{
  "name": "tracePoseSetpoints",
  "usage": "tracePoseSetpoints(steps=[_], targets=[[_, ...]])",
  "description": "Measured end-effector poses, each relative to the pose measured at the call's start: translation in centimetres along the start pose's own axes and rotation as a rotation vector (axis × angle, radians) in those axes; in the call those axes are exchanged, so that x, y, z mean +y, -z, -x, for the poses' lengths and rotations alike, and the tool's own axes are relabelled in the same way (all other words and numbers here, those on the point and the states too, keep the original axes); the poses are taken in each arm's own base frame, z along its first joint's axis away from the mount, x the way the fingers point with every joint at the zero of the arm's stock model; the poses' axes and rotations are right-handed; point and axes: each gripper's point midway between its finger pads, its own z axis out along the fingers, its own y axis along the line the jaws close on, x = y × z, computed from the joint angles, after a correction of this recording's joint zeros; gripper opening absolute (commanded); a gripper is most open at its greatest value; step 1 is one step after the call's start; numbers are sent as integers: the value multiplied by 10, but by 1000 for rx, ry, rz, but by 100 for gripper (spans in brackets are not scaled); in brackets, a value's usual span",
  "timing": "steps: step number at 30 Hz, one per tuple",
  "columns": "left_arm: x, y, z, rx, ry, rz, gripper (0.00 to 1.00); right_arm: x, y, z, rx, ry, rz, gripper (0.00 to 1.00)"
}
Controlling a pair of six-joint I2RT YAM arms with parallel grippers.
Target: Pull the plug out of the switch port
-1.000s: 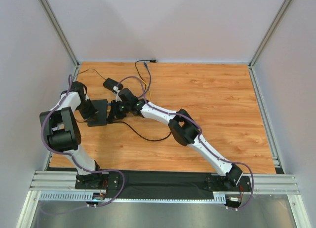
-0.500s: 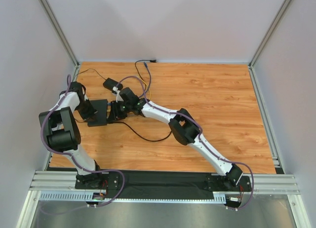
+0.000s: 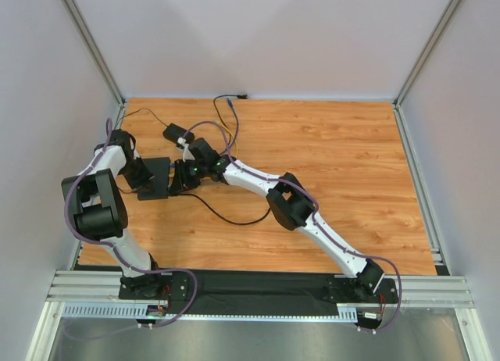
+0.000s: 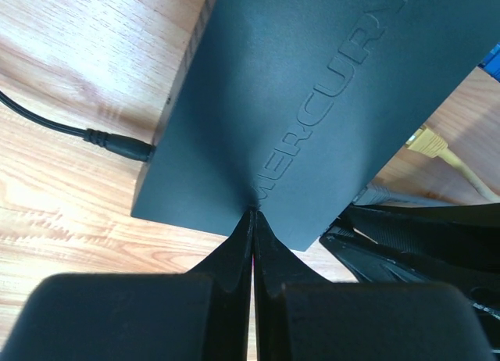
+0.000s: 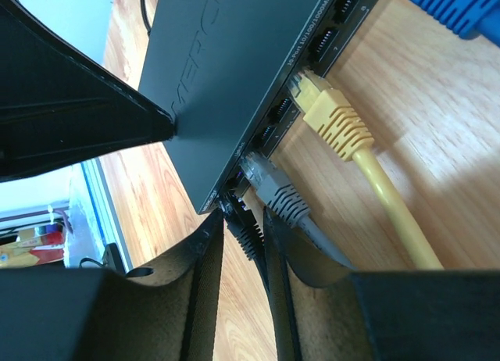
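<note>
Wood table [image 3: 351,166], upper left overhead: left gripper [image 4: 251,214] pinched together against the switch [image 4: 312,103] edge, right gripper [image 5: 244,214] straddles the black plug [image 5: 246,237], can't tell if clamped.

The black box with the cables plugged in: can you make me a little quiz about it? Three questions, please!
1. Short answer: the switch has a yellow plug, a grey plug and a black plug along its socket edge. Which one sits between the right gripper's fingers?
2. True or false: the left gripper hangs wide open, far from the switch.
3. Pick one: the raised word on the switch's lid reads A) MERCURY B) SATURN C) VENUS.
Key: 1, the black plug. 2, false: it is shut, with its tips against the switch. 3, A.
</note>
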Motion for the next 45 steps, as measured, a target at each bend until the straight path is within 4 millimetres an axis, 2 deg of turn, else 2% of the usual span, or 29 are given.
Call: tracePoseSetpoints(steps=[11, 13, 15, 18, 24, 29, 34, 37, 40, 43, 44, 45], targets=[[-3, -1, -1, 4, -4, -9, 0, 4, -4, 1, -4, -2, 30, 32], [-3, -1, -2, 4, -5, -10, 0, 4, -4, 1, -4, -2, 30, 29], [-4, -1, -2, 4, -6, -11, 0, 3, -4, 1, -8, -1, 25, 20], [-4, -1, -2, 3, -8, -13, 0, 3, -7, 2, -19, -6, 28, 11], [-5, -1, -2, 3, -9, -18, 0, 6, -10, 7, -48, 5, 32, 0], [-7, 0, -1, -7, -13, -24, 2, 5, -6, 7, -54, 7, 38, 0], [0, 4, 1, -29, -1, -13, 9, 4, 5, 0, -21, 13, 32, 0], [11, 8, 9, -46, 36, -1, 11, 3, 13, -4, 1, 28, 20, 8], [17, 15, 26, -64, 66, 1, 14, 2, 24, -13, 32, 38, -7, 17], [9, 19, 50, -95, 65, -30, 24, 3, 38, -22, 60, 46, -32, 37], [5, 20, 56, -107, 61, -45, 29, 4, 44, -21, 64, 53, -35, 47], [2, 22, 60, -118, 61, -62, 32, 6, 49, -19, 65, 64, -38, 50]])
